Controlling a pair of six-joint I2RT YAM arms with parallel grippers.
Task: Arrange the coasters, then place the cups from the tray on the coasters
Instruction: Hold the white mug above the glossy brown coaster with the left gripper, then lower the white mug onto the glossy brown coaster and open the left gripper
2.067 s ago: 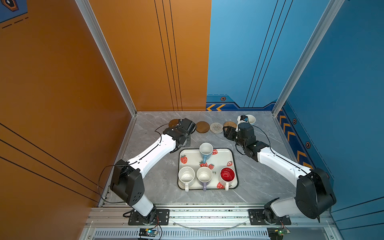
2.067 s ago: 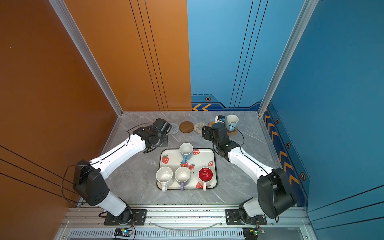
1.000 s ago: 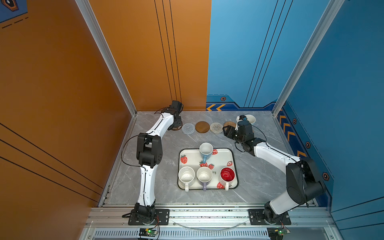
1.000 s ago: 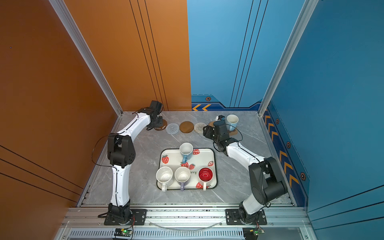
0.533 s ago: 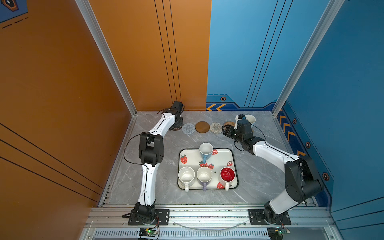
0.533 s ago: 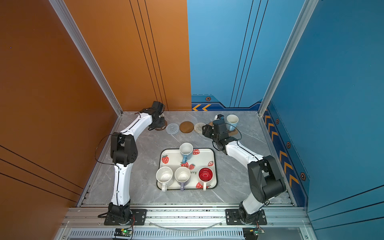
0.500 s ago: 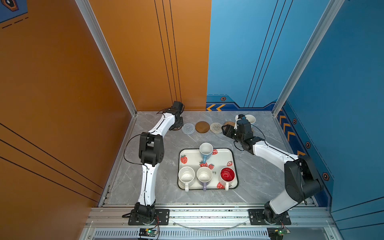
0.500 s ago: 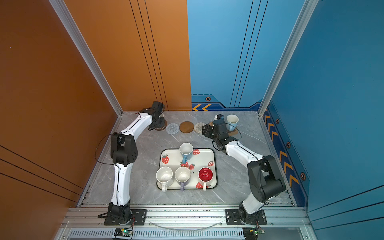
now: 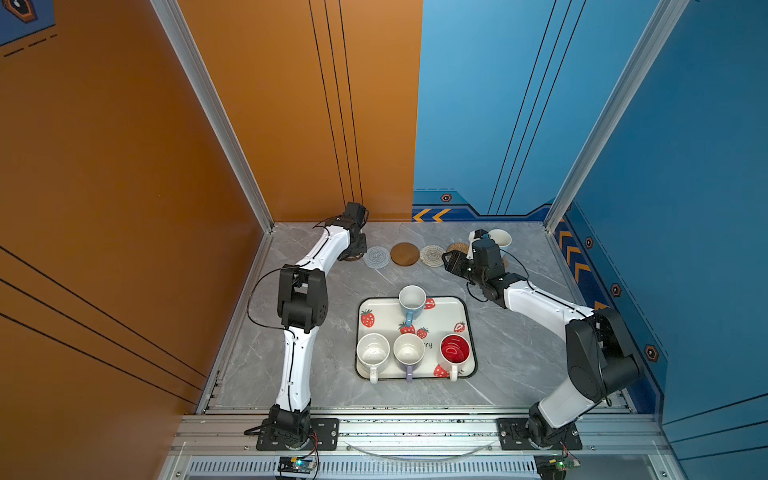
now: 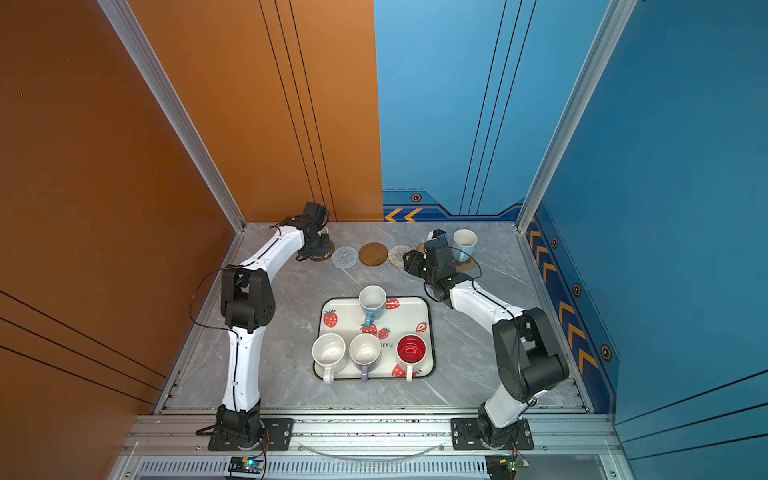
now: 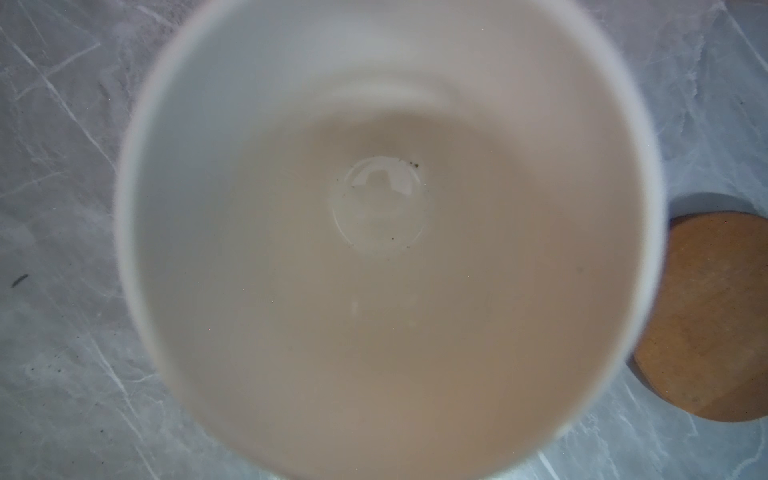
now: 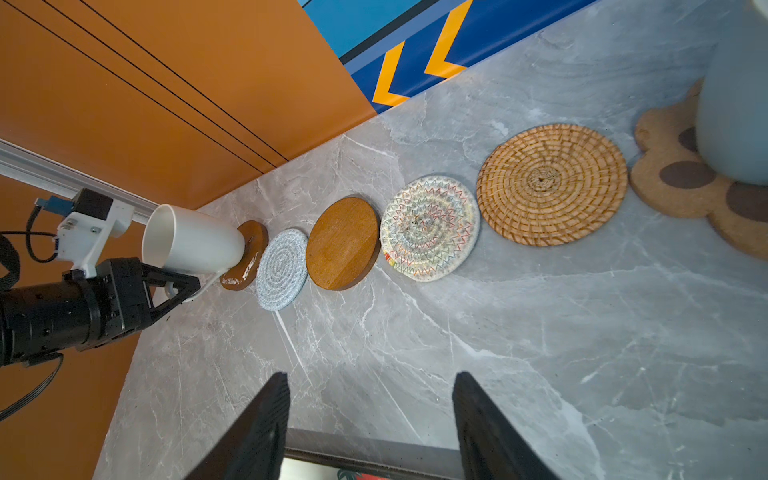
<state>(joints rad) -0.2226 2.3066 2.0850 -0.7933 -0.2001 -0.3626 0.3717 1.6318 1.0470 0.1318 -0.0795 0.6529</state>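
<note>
Since the frame two seconds back, my left arm has swung from beside the tray out to the far corner by the orange wall. Over the last second it has barely shifted, while my right pincer has drawn back slightly. My left pincer (image 12: 185, 286) is closed narrow on the handle of the white cup (image 12: 195, 245), whose mouth faces that wrist's camera. At the cup's base lies the end brown disc (image 12: 245, 266). The right wrist view shows the base meeting it. The left wrist view shows the disc past one side of the cup only, so I cannot tell whether the cup sits square on it. Outward from this pincer the coasters run in a row toward my right arm: grey spiral coaster (image 12: 282, 270), second brown disc (image 12: 343, 243), cream woven coaster (image 12: 430, 228), rattan coaster (image 12: 552, 183). My right pincer (image 12: 370, 415) stands wide with nothing between its fingers, over bare table just short of the cream and rattan coasters. Past its outer side, a light blue cup (image 10: 464, 243) stands on the paw-print coaster (image 12: 681, 183). Behind both pincers, toward my bases, the tray (image 9: 444, 316) holds four cups: a second light blue cup (image 9: 412, 301) nearest the pincers, then the speckled cup (image 9: 372, 353), lavender cup (image 9: 409, 351) and red-inside cup (image 9: 455, 351) side by side.
</note>
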